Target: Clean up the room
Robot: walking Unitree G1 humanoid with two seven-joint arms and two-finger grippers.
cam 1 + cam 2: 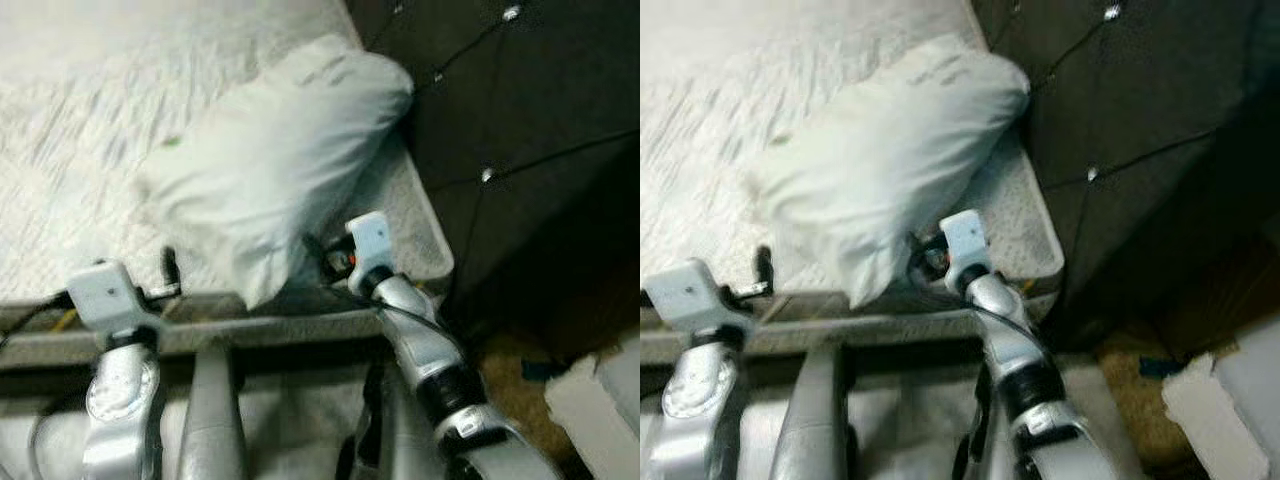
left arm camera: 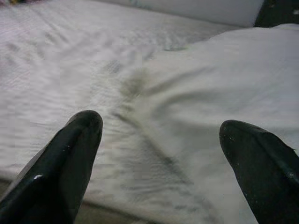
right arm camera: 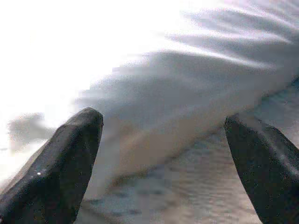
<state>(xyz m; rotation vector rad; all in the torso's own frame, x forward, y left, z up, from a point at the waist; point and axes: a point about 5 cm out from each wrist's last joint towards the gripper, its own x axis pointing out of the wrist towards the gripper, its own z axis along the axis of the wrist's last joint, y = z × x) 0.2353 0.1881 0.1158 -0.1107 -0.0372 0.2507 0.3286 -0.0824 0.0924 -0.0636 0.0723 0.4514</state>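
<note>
A white pillow lies slanted on the bed's pale sheet, its far end against the dark headboard. My left gripper is open at the pillow's near left corner, with pillow and sheet between and beyond its fingers. My right gripper is open too, at the pillow's near right edge, and the pillow's side rises just ahead of it. Neither holds anything.
A dark tufted headboard stands to the right of the bed. The grey bed edge runs across just in front of me. A white box sits on the brown floor at lower right.
</note>
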